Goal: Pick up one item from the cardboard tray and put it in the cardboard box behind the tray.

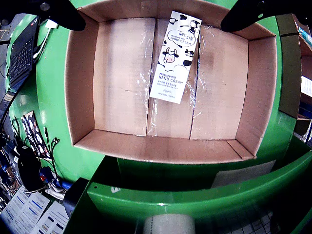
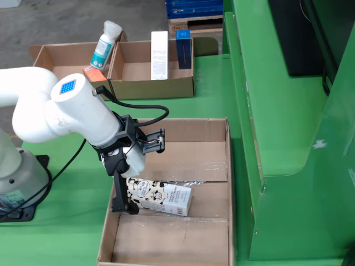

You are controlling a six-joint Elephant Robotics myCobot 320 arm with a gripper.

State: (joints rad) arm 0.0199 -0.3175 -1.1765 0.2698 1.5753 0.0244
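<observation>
A white hand cream carton with a cow print [image 1: 174,57] lies flat on the floor of the big cardboard tray [image 1: 80,87]. In the wrist view my gripper [image 1: 153,19] is open above it; its black fingers [image 1: 68,17] stand wide apart at the top corners, touching nothing. In the side view the gripper [image 2: 132,191] hangs inside the tray [image 2: 228,166], at the left end of the carton [image 2: 162,199]. Further back, the cardboard box [image 2: 152,87] holds a bottle [image 2: 102,47], a white carton [image 2: 160,54] and a blue carton [image 2: 183,48].
A tall green machine frame [image 2: 288,138] stands close along the tray's right side. The arm's base [image 2: 16,180] is at the left. In the wrist view a laptop [image 1: 22,53] and cables [image 1: 34,136] lie left of the tray.
</observation>
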